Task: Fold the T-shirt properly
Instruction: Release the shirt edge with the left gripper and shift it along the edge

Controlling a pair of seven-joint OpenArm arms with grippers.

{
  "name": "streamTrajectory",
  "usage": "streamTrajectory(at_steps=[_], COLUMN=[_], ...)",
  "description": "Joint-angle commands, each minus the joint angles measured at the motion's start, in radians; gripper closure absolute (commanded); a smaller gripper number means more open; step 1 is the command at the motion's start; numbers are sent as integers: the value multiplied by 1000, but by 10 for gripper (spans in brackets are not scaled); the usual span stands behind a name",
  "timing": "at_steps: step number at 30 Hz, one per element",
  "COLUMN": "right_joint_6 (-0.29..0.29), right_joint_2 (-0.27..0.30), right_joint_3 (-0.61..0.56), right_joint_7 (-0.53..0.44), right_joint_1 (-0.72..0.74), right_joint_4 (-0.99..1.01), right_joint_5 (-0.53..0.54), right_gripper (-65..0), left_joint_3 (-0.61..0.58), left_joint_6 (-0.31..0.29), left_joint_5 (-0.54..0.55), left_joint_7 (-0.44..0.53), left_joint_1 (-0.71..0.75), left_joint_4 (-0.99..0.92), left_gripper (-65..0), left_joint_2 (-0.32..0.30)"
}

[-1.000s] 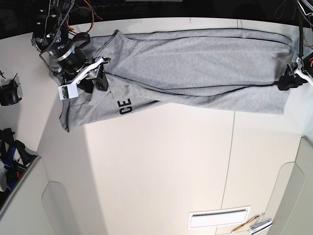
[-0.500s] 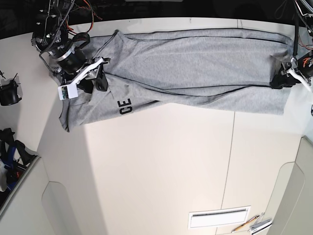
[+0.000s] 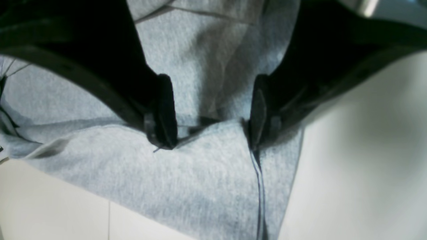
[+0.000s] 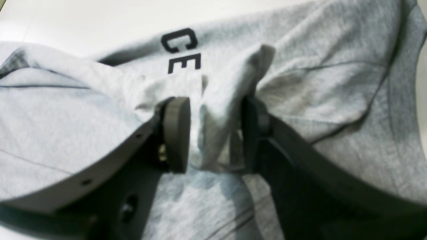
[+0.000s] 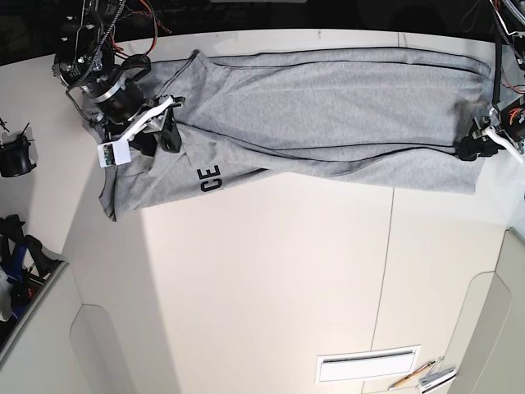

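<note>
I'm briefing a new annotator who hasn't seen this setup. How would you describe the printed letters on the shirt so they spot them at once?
Start from the white table, where a grey T-shirt lies stretched along the far edge. Follow it to the end where the right gripper sits on the cloth. Just beside that gripper, near the shirt's lower edge, are the black block capitals "CE", the only dark print on the otherwise plain grey fabric.

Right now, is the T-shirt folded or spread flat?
Partly folded: the T-shirt lies as a long band across the table, its layers overlapping, only the letters CE showing.
</note>
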State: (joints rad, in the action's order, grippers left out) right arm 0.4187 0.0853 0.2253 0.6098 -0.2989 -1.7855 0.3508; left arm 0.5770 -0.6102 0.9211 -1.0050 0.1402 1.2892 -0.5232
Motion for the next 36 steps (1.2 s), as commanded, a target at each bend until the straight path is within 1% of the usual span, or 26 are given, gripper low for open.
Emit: streamTrajectory(at_steps=[1, 6, 10, 12, 16, 21, 22, 23, 26, 29, 30, 32, 34, 36], right_joint_6=[1, 1, 1, 1, 1, 1, 1, 1, 1, 1, 1, 1, 1, 1], right_joint_2=[3, 3, 3, 3, 3, 3, 3, 3, 3, 3, 3, 3, 3, 3], right_joint_3=[4, 4, 4, 4, 4, 4, 4, 4, 4, 4, 4, 4, 4, 4], right_joint_7=[-25, -25, -25, -25, -26, -26, -26, -26, -26, -26, -26, -26, -26, -26], right_joint_1=[7, 7, 7, 7, 7, 7, 7, 7, 7, 8, 7, 7, 7, 7], right_joint_4=[-14, -14, -14, -14, -14, -14, -14, -14, -14, -14, -14, -14, -14, -14], right_joint_5=[12, 12, 12, 12, 12, 13, 13, 13, 12, 13, 13, 12, 12, 12], right_gripper=[-254, -254, -254, -254, -254, -254, -254, -254, -254, -254, -254, -254, -254, -254], left_joint_3=[6, 7, 6, 6, 6, 6, 6, 6, 6, 6, 6, 6, 6, 6], left_joint_6=[-3, -3, -4, -4, -3, 1, 1, 0, -3, -8, -8, -14, -55, -68], left_joint_5=[25, 47, 63, 60, 15, 4, -6, -14, -21, -21, -21, -21, -21, -21], left_joint_7=[14, 11, -17, -19, -20, -19, -17, -14, 3, 27, 33, 33, 18, 2], left_joint_1=[-11, -33, -49, -49, -48, -48, -48, -48, -48, -49, -49, -49, -48, -48], left_joint_4=[14, 14, 14, 14, 14, 14, 14, 14, 14, 14, 14, 14, 14, 14], left_gripper=[-378, -378, -378, -378, -378, -373, -353, -314, -144, -18, 0, 0, 0, 0], left_joint_2=[-23, -23, -23, -23, -23, -23, -23, -23, -23, -23, -23, -23, -23, -23])
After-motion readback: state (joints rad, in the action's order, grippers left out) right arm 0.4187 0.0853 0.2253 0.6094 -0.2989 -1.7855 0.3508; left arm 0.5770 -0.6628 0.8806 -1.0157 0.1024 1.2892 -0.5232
